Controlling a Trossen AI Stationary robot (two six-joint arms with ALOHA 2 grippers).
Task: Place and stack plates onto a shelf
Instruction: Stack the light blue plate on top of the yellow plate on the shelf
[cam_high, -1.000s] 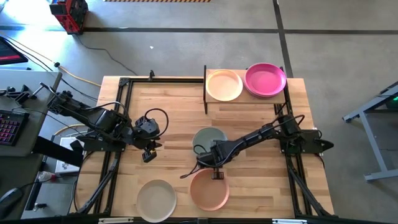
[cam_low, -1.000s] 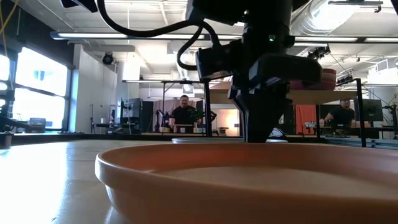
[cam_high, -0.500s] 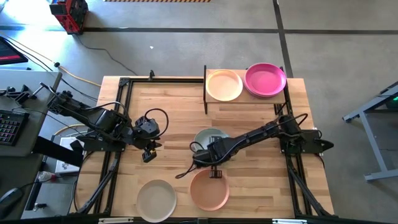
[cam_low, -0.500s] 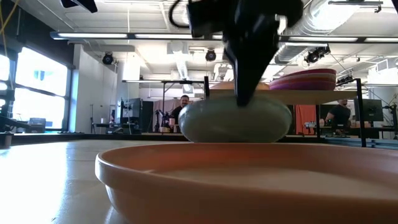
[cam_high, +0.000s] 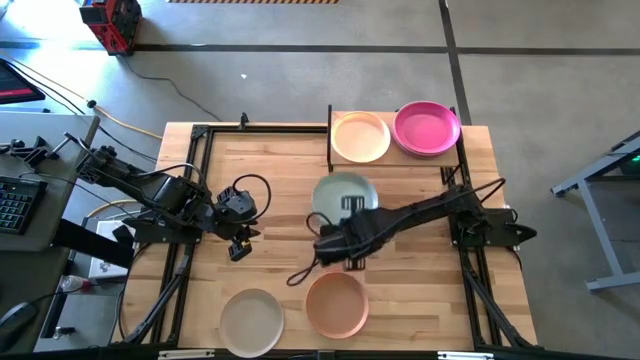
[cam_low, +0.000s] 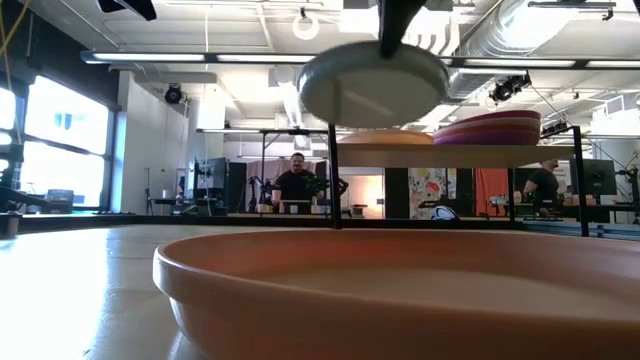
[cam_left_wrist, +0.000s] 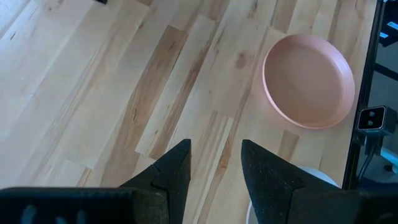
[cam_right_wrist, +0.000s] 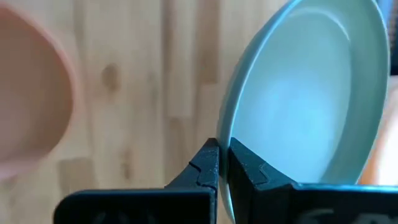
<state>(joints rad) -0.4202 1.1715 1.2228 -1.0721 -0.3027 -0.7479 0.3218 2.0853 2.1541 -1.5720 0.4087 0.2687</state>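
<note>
The pale teal plate (cam_high: 345, 192) is in the air over the middle of the table, held by my right gripper (cam_high: 350, 212), which is shut on it; in the low view the plate (cam_low: 373, 85) hangs high, underside toward the camera. The salmon plate (cam_high: 336, 303) and an off-white plate (cam_high: 251, 320) lie flat near the table's near edge. The shelf (cam_high: 395, 160) at the far edge carries a cream plate (cam_high: 360, 137) and a magenta plate (cam_high: 427, 128). My left gripper (cam_left_wrist: 214, 168) is open above bare wood toward the table's left. My right gripper pinches the teal plate's rim (cam_right_wrist: 225, 134) between its two fingers (cam_right_wrist: 205, 165), one on the inner face and one on the outer. It has the rim on the plate's near side, coming from above (cam_low: 395, 30). The plate is lifted clear and tilted, hanging below the fingers.
Black frame rails run along the table's left and right sides (cam_high: 190, 190). The shelf's black posts (cam_high: 330, 140) stand just beyond the held plate. Bare wood lies between the shelf and the near plates. People sit in the room beyond (cam_low: 297, 180).
My right gripper, shut on the teal plate's rim, has risen and moved toward the far edge and the shelf. The plate, which lay flat on the table a second ago, first tipped up on its edge and now hangs clear of the table.
</note>
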